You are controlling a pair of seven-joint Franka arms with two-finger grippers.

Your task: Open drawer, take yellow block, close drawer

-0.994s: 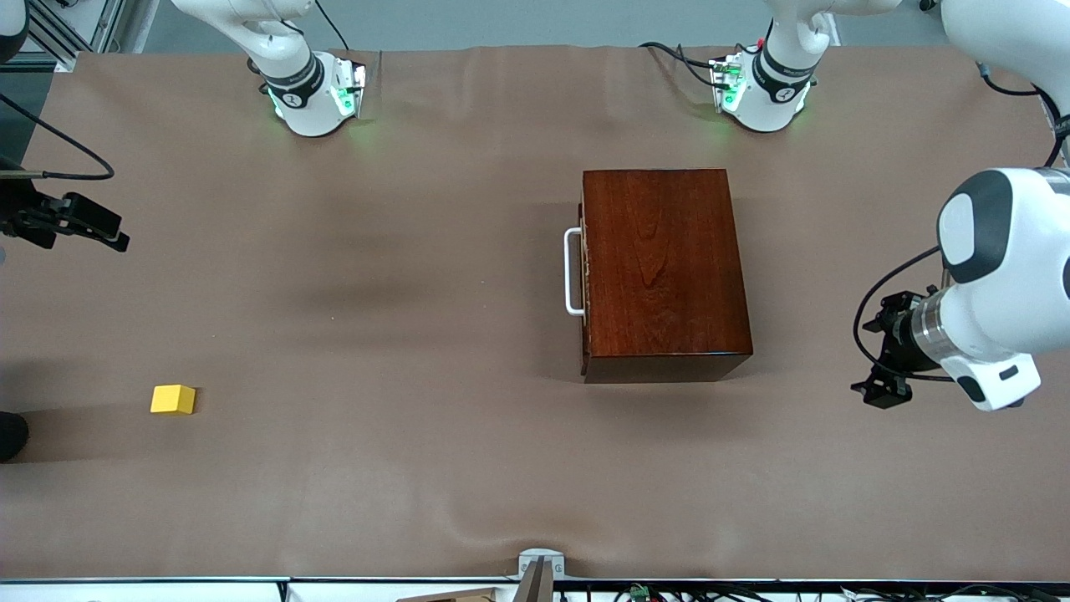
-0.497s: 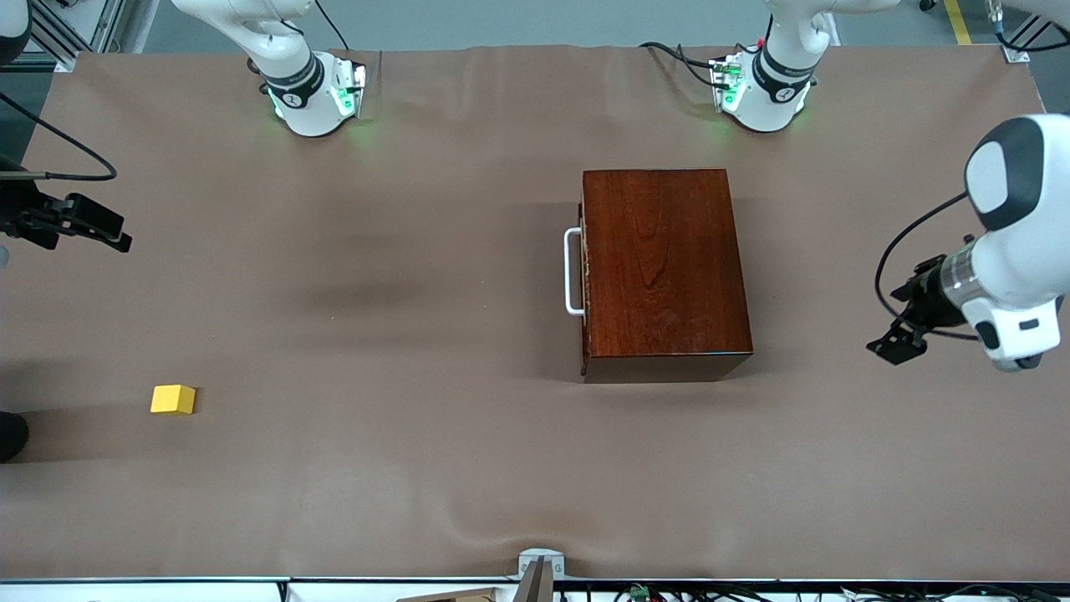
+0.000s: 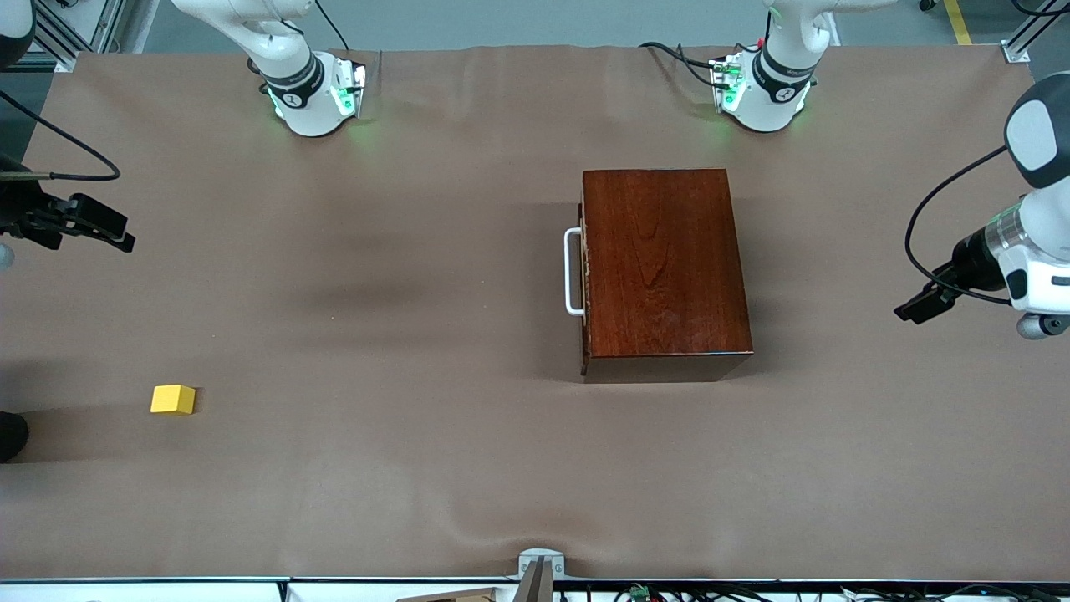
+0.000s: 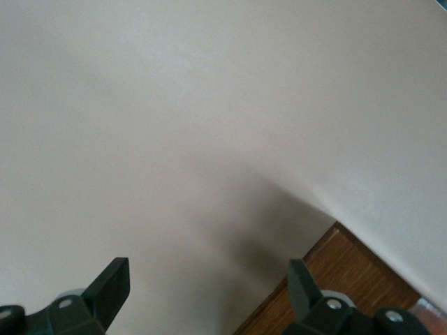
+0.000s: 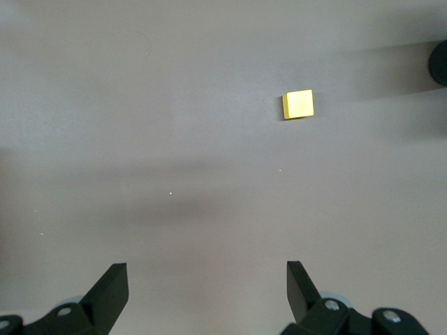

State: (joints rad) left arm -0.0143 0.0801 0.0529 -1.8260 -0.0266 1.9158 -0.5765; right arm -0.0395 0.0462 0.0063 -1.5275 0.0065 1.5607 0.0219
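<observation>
The dark reddish-brown wooden box point(image 3: 664, 267) stands mid-table. Its drawer is shut, and the white bar handle point(image 3: 573, 272) faces the right arm's end of the table. The yellow block point(image 3: 173, 399) lies on the brown table cover toward the right arm's end, nearer the front camera than the box. It also shows in the right wrist view point(image 5: 298, 105). My left gripper point(image 3: 915, 308) is open and empty over the left arm's end of the table; its wrist view point(image 4: 208, 269) shows a corner of the box point(image 4: 349, 279). My right gripper point(image 3: 109, 234) is open and empty in its wrist view point(image 5: 207, 273), over the table's edge.
The two arm bases point(image 3: 313, 92) point(image 3: 765, 92) stand along the table's back edge. A small metal bracket point(image 3: 539, 564) sits at the front edge. A dark round object point(image 3: 10, 435) shows at the edge near the yellow block.
My left arm has swung away from the box toward its end of the table and toward the bases. The right gripper has barely moved. The box and block have not moved.
</observation>
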